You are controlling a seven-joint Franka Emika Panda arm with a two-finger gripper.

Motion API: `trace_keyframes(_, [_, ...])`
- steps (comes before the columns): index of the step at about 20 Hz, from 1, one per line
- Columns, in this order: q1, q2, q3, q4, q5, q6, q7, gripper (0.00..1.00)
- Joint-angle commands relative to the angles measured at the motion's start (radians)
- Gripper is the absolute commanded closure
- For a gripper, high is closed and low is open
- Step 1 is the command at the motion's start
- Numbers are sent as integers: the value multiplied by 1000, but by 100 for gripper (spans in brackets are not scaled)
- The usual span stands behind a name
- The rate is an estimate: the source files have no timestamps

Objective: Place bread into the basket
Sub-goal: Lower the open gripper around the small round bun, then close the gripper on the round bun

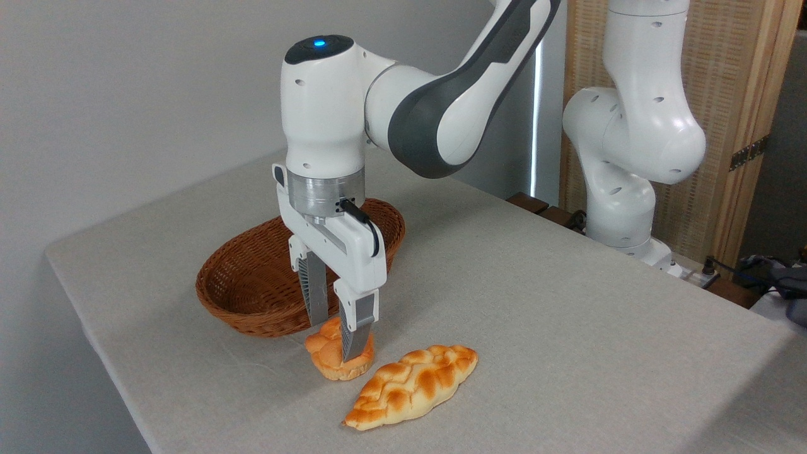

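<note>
**Gripper down on the bun, beside the basket**

The basket [252, 284] is the landmark here: an oval, reddish-brown wicker one, lying on the table [567, 328] towards its left rear part, with nothing visible inside it.

Just in front of the basket's near rim, slightly to the right, sits the bun [333, 358], a small knotted round with a golden-orange crust. It rests on the table and lies very close to the basket wall; whether the two touch cannot be told from this angle.

The gripper [337, 337] points straight down over the bun, right in front of the basket. Its two fingers [357, 328] reach onto the bun, one on each side of the top, with a wide gap between them (the near finger covers part of the crust). They are fully open, and the bun's base is on the cloth.

To the right of the bun, and farther from the basket, lies a loaf [413, 386], longer, braided and leaf-shaped, well browned on its ridges. It is near the bun but apart from it.

The arm [435, 107] rises from the gripper above the basket and bends away right to its base [621, 208] at the far table edge.
</note>
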Motion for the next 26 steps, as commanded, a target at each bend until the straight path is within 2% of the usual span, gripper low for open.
trace_keyframes(1, [-9, -4, 1, -22, -5, 31, 36, 0])
trace_keyframes(4, [-6, -4, 1, -22, -4, 31, 85, 0])
trace_keyframes(6, [-4, -4, 6, -24, 54, 29, 90, 0])
trace_keyframes(11, [-4, -4, 6, -36, 104, 29, 92, 0])
trace_keyframes(26, [4, -13, 29, -31, 119, 31, 90, 0])
